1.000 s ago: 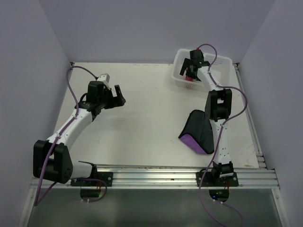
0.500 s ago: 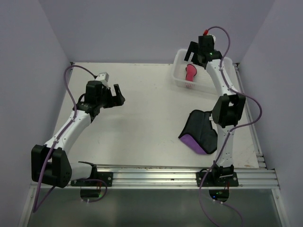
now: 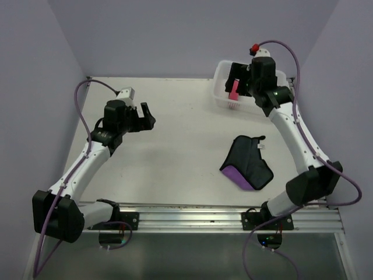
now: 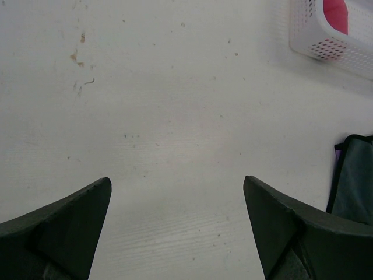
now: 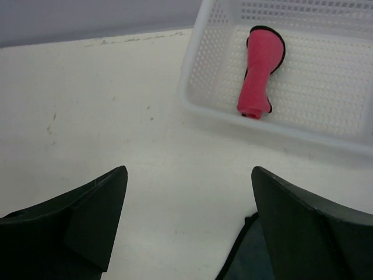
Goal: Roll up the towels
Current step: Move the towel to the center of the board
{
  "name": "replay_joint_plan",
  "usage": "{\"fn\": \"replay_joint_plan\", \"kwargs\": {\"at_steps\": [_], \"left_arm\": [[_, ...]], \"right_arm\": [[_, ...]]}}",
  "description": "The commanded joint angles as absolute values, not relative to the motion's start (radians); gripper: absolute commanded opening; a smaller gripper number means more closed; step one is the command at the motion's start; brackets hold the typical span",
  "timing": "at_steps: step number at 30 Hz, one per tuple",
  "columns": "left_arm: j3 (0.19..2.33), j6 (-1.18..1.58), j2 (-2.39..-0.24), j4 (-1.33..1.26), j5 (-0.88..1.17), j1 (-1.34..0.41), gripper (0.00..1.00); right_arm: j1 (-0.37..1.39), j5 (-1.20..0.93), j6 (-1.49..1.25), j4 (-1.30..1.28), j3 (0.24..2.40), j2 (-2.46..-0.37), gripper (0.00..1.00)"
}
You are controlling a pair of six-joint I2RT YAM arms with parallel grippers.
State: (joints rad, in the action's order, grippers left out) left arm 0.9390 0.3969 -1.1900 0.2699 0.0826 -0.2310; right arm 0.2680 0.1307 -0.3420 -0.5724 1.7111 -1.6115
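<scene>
A pink-red towel (image 3: 233, 91), rolled into a short cone, lies in the white perforated basket (image 3: 220, 100) at the back right; the right wrist view shows it too (image 5: 260, 72). A purple towel with black fabric (image 3: 247, 163) lies loosely folded on the table at the right; its edge shows in the left wrist view (image 4: 353, 186) and the right wrist view (image 5: 245, 259). My right gripper (image 3: 238, 76) is open and empty, raised above the basket. My left gripper (image 3: 145, 115) is open and empty above bare table at the left.
The white table (image 3: 175, 146) is walled by lilac panels at the back and both sides. A metal rail (image 3: 192, 216) with the arm bases runs along the near edge. The basket also shows in the left wrist view (image 4: 326, 41).
My right gripper has risen from the pink-red roll in the basket and is still above the basket. The arm has swung out to the right. My left arm has barely moved.
</scene>
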Motion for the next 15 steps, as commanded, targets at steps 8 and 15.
{"fn": "replay_joint_plan", "kwargs": {"at_steps": [8, 15], "left_arm": [[0.931, 0.348, -1.151, 0.294, 0.055, -0.413, 1.0], [0.905, 0.328, -1.121, 0.353, 0.11, -0.414, 1.0]], "right_arm": [[0.37, 0.161, -0.363, -0.724, 1.221, -1.053, 0.71], [0.37, 0.222, -0.483, -0.773, 0.925, -0.882, 0.43]]}}
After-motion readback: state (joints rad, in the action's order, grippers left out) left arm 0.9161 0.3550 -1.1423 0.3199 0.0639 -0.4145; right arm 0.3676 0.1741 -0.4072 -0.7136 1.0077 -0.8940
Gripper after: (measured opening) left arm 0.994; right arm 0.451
